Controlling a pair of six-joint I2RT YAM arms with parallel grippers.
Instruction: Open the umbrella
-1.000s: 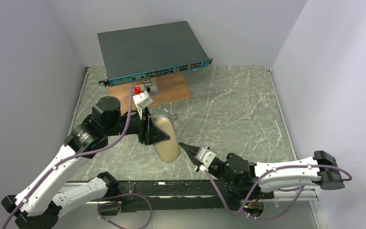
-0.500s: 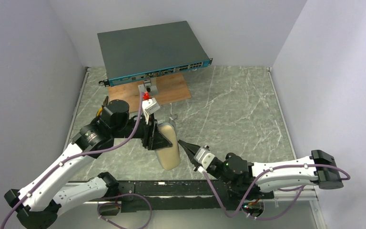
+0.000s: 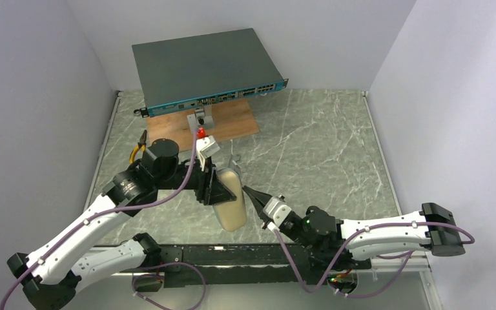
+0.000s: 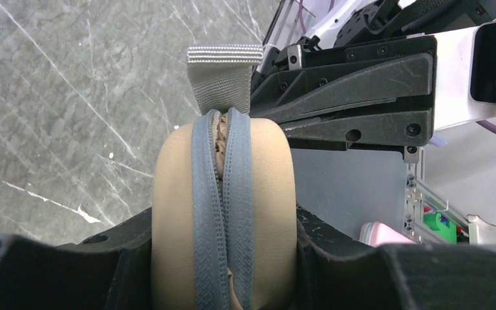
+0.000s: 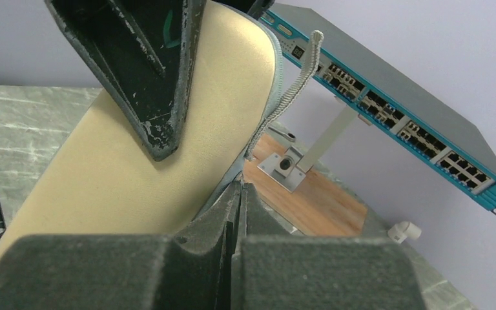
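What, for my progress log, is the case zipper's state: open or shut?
Open where visible: on the case, the zipper tapes stand apart, tan material showing between.

Robotics test laboratory. Plain pale partition walls [image 3: 39,97] box in a grey-green marble-patterned surface [image 3: 323,148]. A white-and-black left arm [image 3: 84,226] and a matching right arm [image 3: 381,232], trailing purple cables [image 3: 179,181], are bolted to a black rail [image 3: 232,255] at the near edge. A flat dark-grey network switch [image 3: 203,68] stands raised on a small metal stand [image 3: 201,118].
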